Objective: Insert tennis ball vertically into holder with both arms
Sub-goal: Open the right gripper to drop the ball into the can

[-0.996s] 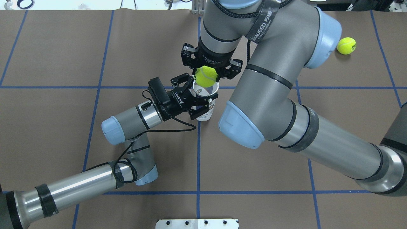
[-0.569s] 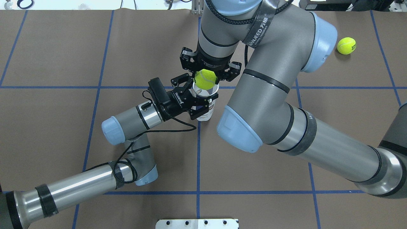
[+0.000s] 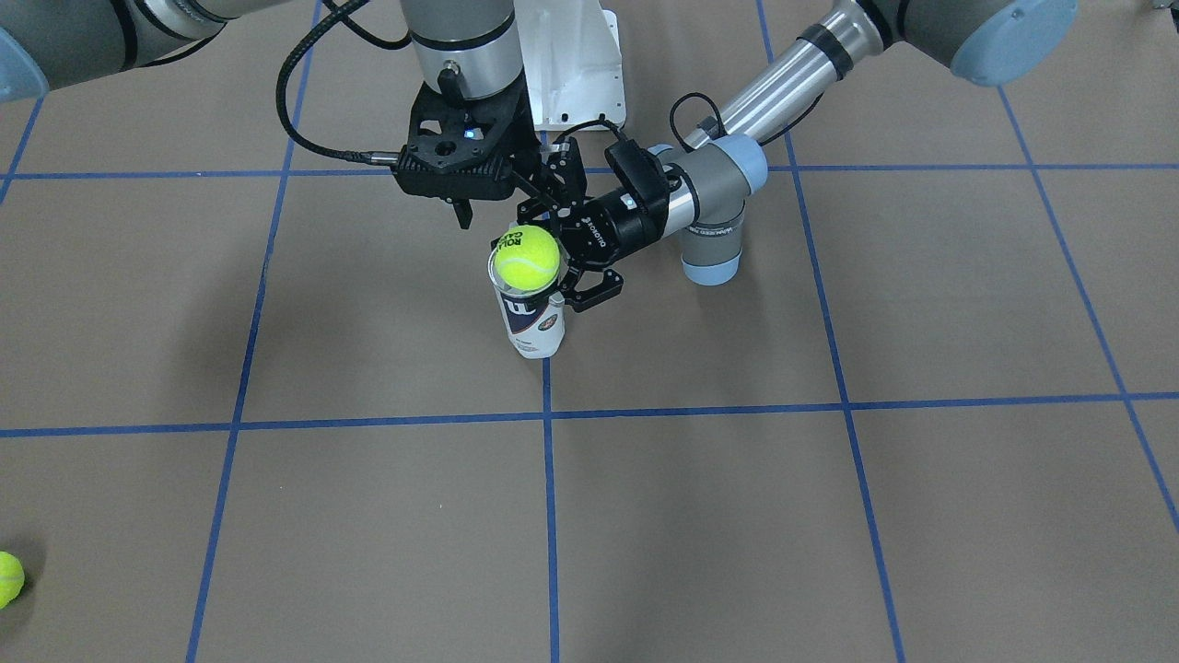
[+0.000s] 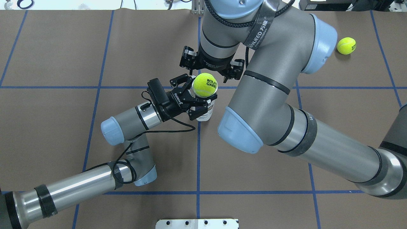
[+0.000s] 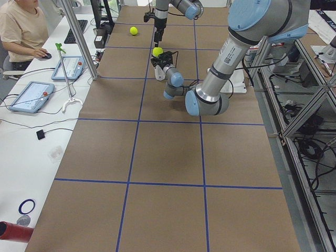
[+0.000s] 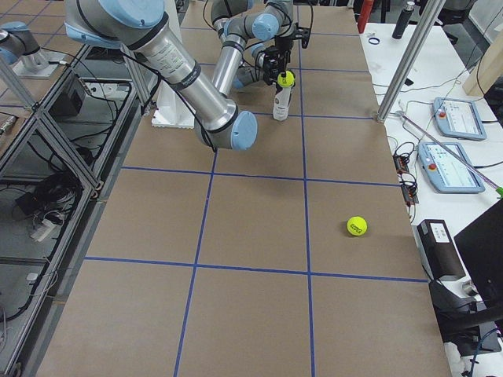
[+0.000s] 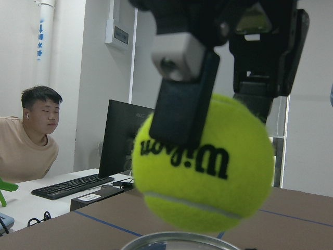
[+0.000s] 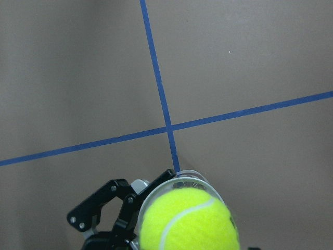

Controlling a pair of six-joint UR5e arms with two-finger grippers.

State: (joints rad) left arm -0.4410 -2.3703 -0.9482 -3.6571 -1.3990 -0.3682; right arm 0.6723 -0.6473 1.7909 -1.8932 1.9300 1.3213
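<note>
Brown paper ruled with blue tape lines covers the surface (image 4: 47, 127). Reading the overhead view from left to right: the left arm (image 4: 79, 186) enters at the lower left corner, folds back at a low elbow and lays its wrist nearly level, pointing toward the middle of the surface. The left gripper (image 4: 194, 97) meets the holder (image 4: 204, 114) from the side, its fingers (image 4: 197, 112) closed on the upper part of the tube, one on each side just below the silver rim (image 7: 177, 240). The holder stands upright on a blue tape line, mouth upward. A yellow-green tennis ball (image 4: 205, 85) sits in that mouth with most of its body above the rim and printed lettering facing up; the left wrist view shows the rim directly beneath it. Whether anything lies lower in the tube cannot be told. Just above, the right gripper (image 4: 210, 72) points straight down with its fingers spread wider than the ball. In the front-facing view one finger (image 3: 459, 216) hangs clear of the ball's side, and the gripper holds nothing. The right arm (image 4: 286, 105) enters at the lower right edge, rises through a high elbow and turns its wrist vertical over the holder. A second tennis ball (image 4: 346, 45) lies well apart at the far right of the surface.
</note>
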